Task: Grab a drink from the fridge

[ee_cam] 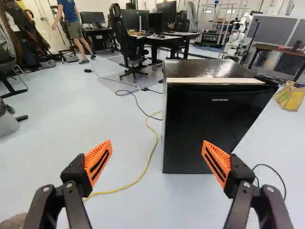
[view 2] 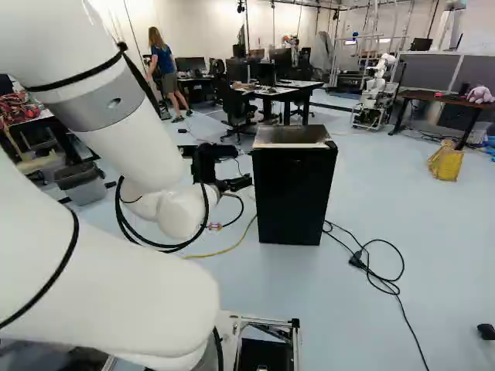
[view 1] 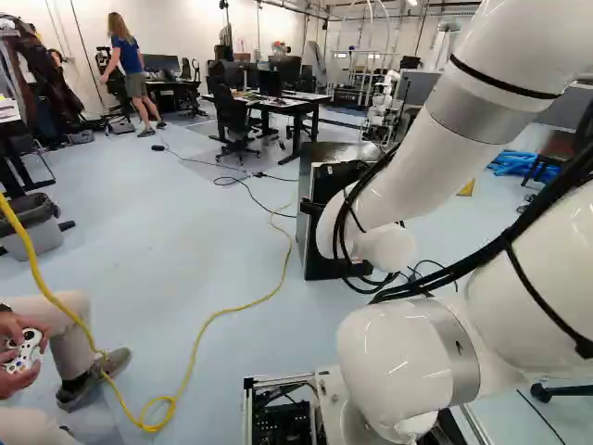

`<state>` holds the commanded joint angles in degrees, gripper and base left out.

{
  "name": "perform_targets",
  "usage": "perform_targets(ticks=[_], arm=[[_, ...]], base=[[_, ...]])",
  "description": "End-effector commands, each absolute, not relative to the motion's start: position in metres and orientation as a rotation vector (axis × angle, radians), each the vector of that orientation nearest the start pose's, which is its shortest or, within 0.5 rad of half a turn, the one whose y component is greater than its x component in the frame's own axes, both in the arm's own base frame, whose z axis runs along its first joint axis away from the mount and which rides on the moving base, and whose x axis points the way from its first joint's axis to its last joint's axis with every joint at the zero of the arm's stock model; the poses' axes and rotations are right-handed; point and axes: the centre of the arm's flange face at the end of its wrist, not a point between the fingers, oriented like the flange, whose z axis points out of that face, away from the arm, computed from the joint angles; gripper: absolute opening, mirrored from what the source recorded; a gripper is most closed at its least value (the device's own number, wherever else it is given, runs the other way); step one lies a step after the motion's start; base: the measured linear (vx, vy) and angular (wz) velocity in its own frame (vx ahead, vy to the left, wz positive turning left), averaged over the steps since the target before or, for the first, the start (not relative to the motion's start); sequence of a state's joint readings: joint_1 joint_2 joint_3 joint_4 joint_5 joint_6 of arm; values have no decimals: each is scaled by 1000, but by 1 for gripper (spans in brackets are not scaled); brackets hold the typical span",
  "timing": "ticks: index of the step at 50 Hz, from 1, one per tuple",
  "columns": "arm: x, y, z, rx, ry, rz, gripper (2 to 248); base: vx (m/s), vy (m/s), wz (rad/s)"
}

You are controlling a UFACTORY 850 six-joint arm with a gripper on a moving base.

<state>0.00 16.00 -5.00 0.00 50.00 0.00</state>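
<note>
Black fridge [ee_cam: 205, 124] upright on floor [ee_cam: 114, 129], door apparently shut.

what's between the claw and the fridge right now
The wrist view shows nothing standing between claw and fridge, just floor with a yellow cable trailing across it.

Open gripper [view 2: 234, 183], fingers wide apart

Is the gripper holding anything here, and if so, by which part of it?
Nothing is held: the black gripper with orange pads stands open with nothing clasped in it, and the black, boxy fridge ahead is ungripped.
</note>
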Motion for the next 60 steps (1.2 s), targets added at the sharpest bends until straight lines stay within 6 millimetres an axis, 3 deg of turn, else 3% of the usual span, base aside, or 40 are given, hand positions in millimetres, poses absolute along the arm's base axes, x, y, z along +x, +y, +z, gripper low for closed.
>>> perform_targets(ticks=[60], arm=[[270,0,366,-2558,0,-1824,247]], base=[[47,1,-1]])
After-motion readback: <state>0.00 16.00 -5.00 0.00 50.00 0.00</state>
